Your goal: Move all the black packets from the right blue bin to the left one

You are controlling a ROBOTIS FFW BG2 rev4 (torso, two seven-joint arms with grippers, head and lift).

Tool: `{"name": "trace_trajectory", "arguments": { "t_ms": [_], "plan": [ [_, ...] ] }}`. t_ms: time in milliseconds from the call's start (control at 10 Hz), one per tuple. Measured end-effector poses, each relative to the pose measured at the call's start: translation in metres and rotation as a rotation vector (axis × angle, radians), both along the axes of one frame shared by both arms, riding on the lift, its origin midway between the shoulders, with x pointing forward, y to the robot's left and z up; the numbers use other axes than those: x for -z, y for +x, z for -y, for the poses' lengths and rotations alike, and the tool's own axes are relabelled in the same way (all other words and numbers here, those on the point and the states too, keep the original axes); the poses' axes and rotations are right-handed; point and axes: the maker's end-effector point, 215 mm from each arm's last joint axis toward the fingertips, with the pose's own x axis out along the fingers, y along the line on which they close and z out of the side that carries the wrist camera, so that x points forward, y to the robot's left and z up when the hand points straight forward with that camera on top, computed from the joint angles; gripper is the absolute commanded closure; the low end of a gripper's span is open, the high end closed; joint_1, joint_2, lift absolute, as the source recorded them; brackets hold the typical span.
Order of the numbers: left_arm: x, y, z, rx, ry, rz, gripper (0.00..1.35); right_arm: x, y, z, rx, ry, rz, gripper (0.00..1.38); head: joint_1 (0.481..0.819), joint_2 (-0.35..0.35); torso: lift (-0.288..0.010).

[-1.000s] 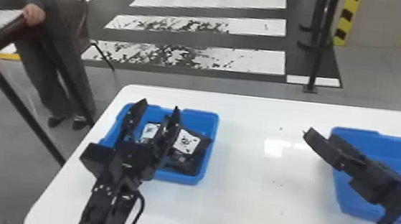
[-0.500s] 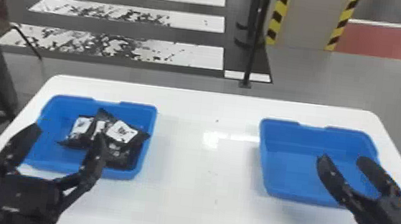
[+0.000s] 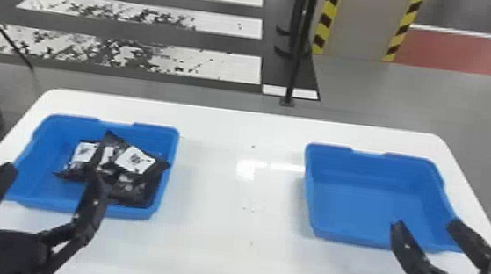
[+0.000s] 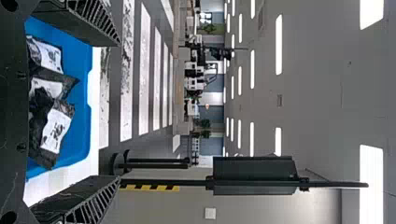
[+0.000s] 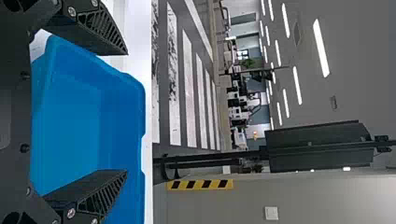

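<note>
The white table (image 3: 217, 259) has rounded far corners and a top that catches a patch of light (image 3: 246, 170); the left blue bin (image 3: 41, 177) and right blue bin (image 3: 352, 204) stand on it, well apart, dark specks (image 3: 253, 146) between them

Grey floor (image 3: 395, 94), white crossing stripes (image 3: 169, 59) (scuffed dark in places); bright ceiling lights (image 4: 279, 44).

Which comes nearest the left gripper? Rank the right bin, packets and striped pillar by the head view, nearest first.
From the left gripper:
1. Packets, in the left bin.
2. Right bin, across the table.
3. Striped pillar, beyond the table's far edge.
</note>
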Motion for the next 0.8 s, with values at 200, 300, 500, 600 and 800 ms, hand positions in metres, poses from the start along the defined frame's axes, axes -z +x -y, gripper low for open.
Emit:
{"name": "trace_trajectory", "arguments": {
  "t_ms": [200,300,500,600,800],
  "plan": [
    [0.0,0.003,0.011,0.016,-0.017,-0.001,0.0,0.002,0.001,-0.003,-0.006,-0.002,-0.001,0.14,0.695,-0.049,-0.14],
    [-0.001,0.003,0.012,0.017,-0.02,0.0,0.0,0.001,0.002,-0.004,-0.009,-0.001,0.002,0.14,0.695,-0.048,-0.14],
    [-0.004,0.004,0.015,0.024,-0.036,0.005,0.0,-0.002,0.003,-0.008,-0.012,-0.007,0.009,0.14,0.695,-0.046,-0.14],
    [-0.005,0.004,0.017,0.027,-0.044,0.005,0.0,-0.004,0.004,-0.012,-0.016,-0.012,0.012,0.14,0.695,-0.045,-0.14],
    [-0.005,0.003,0.019,0.033,-0.054,0.006,0.0,-0.009,0.006,-0.021,-0.028,-0.016,0.021,0.14,0.695,-0.034,-0.14]
  ]
}}
